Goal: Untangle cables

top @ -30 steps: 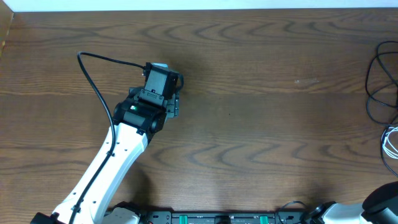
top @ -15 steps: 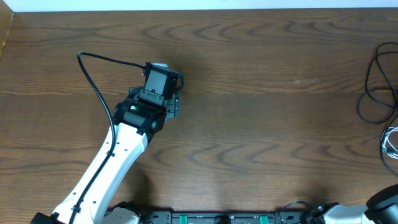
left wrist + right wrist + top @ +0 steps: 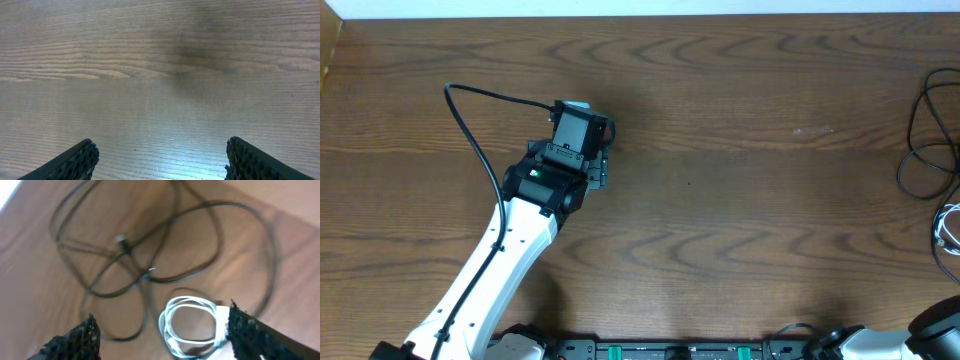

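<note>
— Where are the cables to be found?

— Both are seen at the right edge of the table [image 3: 720,200]. The black cable [image 3: 899,177] [image 3: 131,249] is laid there in loose, overlapping loops and is partly cut off by the frame. The white cable [image 3: 945,235] [image 3: 191,300] is coiled beside it, nearer the table's front edge.

— Is one touched by the other?

— That cannot be told. The right wrist view is blurred. A black strand is seen close by the white coil.

— How is the right gripper [image 3: 160,330] held?

— Its fingers are spread wide above the table's right edge, and nothing is clamped between them.

— And the left gripper [image 3: 160,160] [image 3: 578,110]?

— It is likewise spread wide, over bare wood in the table's left half. Nothing is grasped.
</note>
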`<state>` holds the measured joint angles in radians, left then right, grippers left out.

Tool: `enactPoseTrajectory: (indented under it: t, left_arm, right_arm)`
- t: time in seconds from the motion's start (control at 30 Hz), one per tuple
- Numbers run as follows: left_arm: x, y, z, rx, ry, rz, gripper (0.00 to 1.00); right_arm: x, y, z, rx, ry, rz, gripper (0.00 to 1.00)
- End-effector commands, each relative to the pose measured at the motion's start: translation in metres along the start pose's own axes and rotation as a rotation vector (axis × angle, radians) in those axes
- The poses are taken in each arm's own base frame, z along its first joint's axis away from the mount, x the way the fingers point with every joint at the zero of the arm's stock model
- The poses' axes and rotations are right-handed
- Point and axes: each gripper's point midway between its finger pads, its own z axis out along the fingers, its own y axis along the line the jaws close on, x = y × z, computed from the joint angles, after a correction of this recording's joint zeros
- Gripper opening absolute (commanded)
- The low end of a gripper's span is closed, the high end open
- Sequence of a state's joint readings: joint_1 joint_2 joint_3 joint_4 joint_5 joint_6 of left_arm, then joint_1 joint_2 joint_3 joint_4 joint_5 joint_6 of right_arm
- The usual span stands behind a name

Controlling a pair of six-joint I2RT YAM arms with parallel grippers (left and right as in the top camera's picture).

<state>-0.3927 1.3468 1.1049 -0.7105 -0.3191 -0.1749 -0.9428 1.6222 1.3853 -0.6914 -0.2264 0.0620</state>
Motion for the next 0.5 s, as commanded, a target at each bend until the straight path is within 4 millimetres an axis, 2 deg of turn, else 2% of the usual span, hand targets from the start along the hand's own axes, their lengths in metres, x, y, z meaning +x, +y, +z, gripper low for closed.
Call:
enactPoseTrajectory:
  t: [0.0,0.03,0.2,0.23,0.3,0.33,0.47]
  left_arm:
    - [0.004,0.002,0.003,-0.009,0.014,0.016,0.83]
    - [0.004,0.002,0.003,-0.009,0.014,0.016,0.83]
    - [0.004,0.002,0.003,-0.009,0.014,0.016,0.83]
    - [0.004,0.002,0.003,-0.009,0.014,0.016,0.83]
    - [0.004,0.002,0.003,-0.009,0.014,0.016,0.83]
    - [0.004,0.002,0.003,-0.009,0.014,0.016,0.83]
    - [0.004,0.002,0.003,-0.009,0.014,0.016,0.83]
  right_arm:
    - [0.011,0.051,0.004,-0.153,0.031,-0.176,0.93]
    - [0.016,0.065,0.006,-0.173,0.041,-0.221,0.99]
    - [0.044,0.124,0.009,-0.232,0.098,-0.389,0.99]
    - [0.058,0.148,0.007,-0.269,0.121,-0.469,0.99]
    - [0.07,0.17,0.005,-0.3,0.136,-0.525,0.99]
    - [0.08,0.186,0.004,-0.318,0.146,-0.566,0.99]
    - [0.119,0.233,-0.005,-0.345,0.189,-0.71,0.99]
